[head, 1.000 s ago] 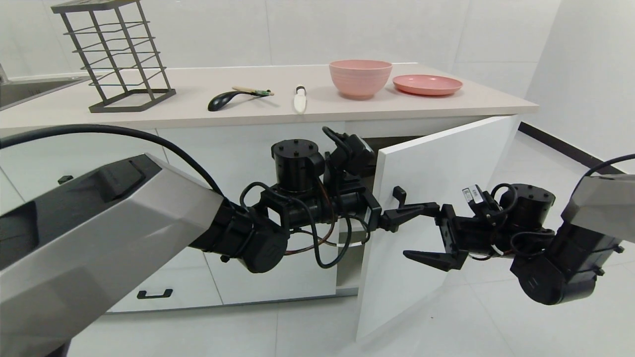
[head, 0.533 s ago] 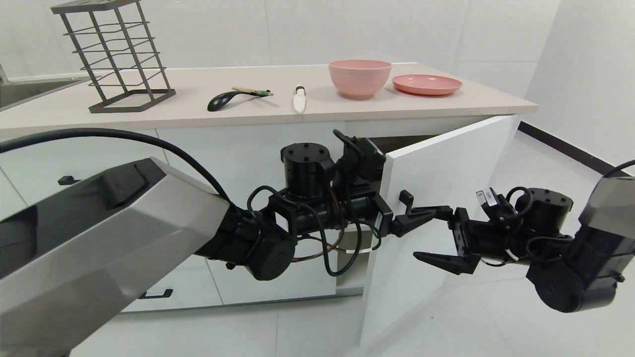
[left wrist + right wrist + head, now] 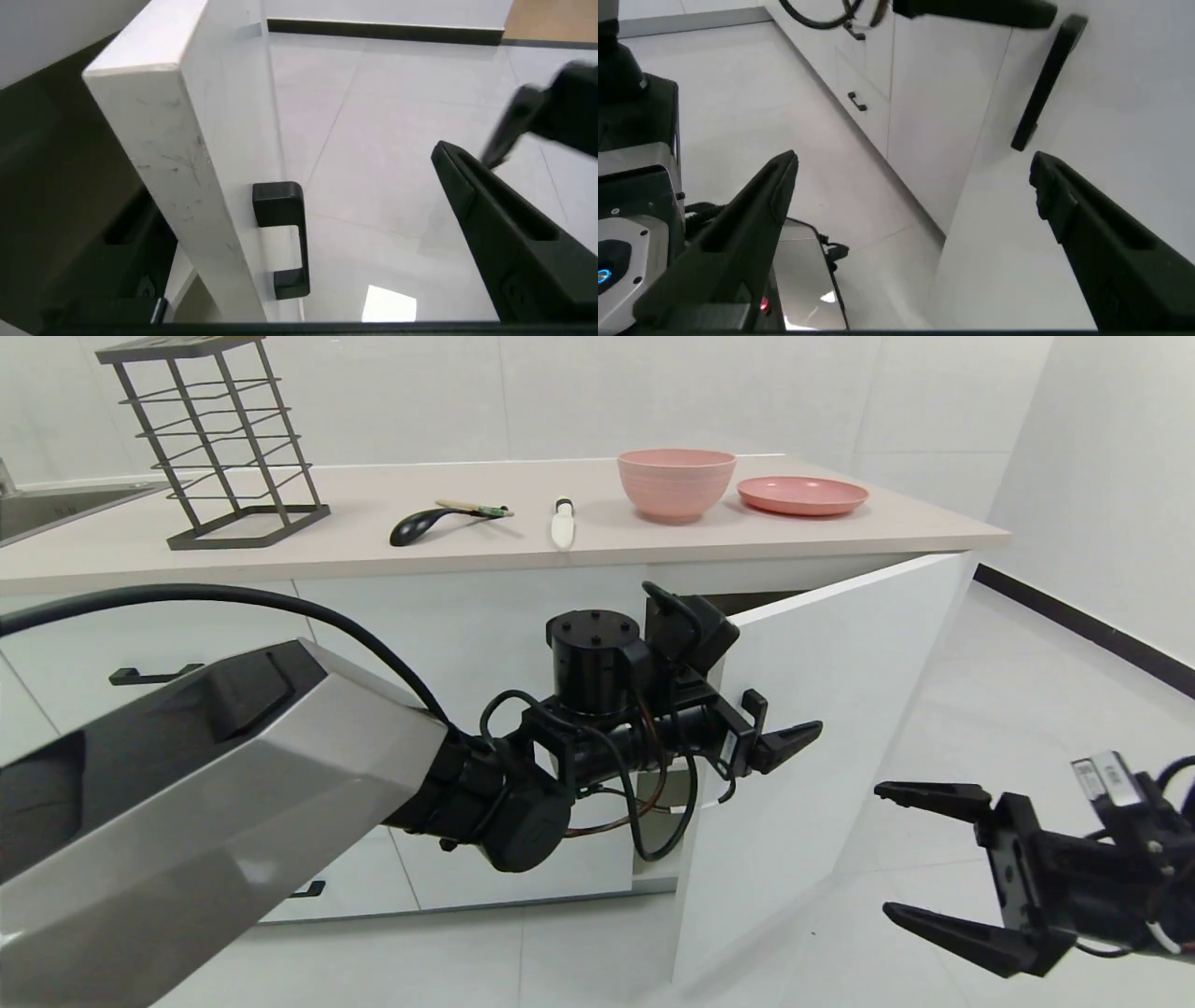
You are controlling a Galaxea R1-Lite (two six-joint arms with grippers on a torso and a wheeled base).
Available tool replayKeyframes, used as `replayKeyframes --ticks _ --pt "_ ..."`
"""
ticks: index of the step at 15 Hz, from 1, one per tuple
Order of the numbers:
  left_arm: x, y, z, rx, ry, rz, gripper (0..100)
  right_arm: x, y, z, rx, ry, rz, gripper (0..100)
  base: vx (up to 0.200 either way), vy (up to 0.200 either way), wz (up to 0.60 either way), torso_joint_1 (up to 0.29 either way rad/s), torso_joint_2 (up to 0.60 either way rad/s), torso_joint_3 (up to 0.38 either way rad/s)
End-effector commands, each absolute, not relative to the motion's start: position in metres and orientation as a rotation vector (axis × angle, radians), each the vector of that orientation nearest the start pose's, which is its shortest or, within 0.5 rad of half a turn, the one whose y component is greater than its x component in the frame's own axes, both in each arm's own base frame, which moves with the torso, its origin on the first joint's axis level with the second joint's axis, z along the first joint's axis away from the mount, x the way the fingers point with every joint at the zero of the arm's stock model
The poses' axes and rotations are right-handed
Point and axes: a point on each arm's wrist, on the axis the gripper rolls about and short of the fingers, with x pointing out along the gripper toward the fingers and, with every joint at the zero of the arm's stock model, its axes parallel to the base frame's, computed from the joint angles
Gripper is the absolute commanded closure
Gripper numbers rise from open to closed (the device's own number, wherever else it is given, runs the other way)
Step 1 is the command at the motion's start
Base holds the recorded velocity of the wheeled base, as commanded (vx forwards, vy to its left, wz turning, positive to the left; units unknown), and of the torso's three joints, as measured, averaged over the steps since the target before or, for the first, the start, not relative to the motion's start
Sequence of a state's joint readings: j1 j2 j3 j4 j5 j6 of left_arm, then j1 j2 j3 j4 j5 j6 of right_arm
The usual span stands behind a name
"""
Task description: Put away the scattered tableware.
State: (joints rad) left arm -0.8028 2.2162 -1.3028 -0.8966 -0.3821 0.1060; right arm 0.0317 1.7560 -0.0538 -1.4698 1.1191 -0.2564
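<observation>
L gripper (image 3: 766, 742): at free edge of the open white cabinet door (image 3: 840, 709), just beside its black bar handle (image 3: 754, 707). Jaws apart, straddling the door edge. One finger (image 3: 505, 243) is on the handle side, clear of the panel; the other is on the inner side.
R gripper (image 3: 887, 851): low, right of the door and apart from it. Jaws wide apart, nothing btwn them. R wrist view faces the door panel & handle.
Door: swung out under the right end of the beige countertop (image 3: 280, 555), dark opening behind it.
Pink ribbed bowl (image 3: 677, 483): upright on countertop, right part, above the open door.
Pink shallow plate (image 3: 803, 495): flat, just right of bowl; can't tell if touching.
Black spoon (image 3: 420, 525): mid-counter, scoop end to the left.
Wood-handled utensil w/ green tip (image 3: 476, 508): at spoon's handle end, touching or crossing it; kind unclear.
Slim white utensil w/ black far end (image 3: 564, 523): btwn spoon & bowl, lying front-to-back.
Dark wire rack (image 3: 219, 448): upright on counter's left part, near steel sink (image 3: 56, 504).
</observation>
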Motion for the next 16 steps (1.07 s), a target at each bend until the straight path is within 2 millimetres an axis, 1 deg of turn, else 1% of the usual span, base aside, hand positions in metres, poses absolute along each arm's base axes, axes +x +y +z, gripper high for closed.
replayKeyframes --ticks 1,4,6,7,11,16 --pt "0.302 -0.331 0.143 0.098 -0.045 -1.196 0 0.160 0.015 0.119 -0.180 -0.051 1.078 0 0.000 0.000 0.00 0.000 0.00 0.000" --pt "0.287 -0.345 0.141 0.096 -0.050 -1.247 0 0.147 0.012 0.135 -0.237 -0.139 1.044 0 0.000 0.000 0.00 0.000 0.00 0.000" --pt "0.284 -0.348 0.139 0.096 -0.049 -1.256 0 0.144 0.012 0.139 -0.250 -0.160 1.039 0 0.000 0.000 0.00 0.000 0.00 0.000" --pt "0.275 -0.357 0.135 0.097 -0.044 -1.285 0 0.133 0.011 0.149 -0.293 -0.223 1.020 0 0.000 0.000 0.00 0.000 0.00 0.000" --pt "0.261 -0.373 0.127 0.094 -0.051 -1.336 0 0.129 0.011 0.152 -0.305 -0.237 1.013 0 0.000 0.000 0.00 0.000 0.00 0.000" --pt "0.251 -0.384 0.128 0.087 -0.072 -1.376 0 0.122 0.011 0.157 -0.332 -0.275 1.008 0 0.000 0.000 0.00 0.000 0.00 0.000"
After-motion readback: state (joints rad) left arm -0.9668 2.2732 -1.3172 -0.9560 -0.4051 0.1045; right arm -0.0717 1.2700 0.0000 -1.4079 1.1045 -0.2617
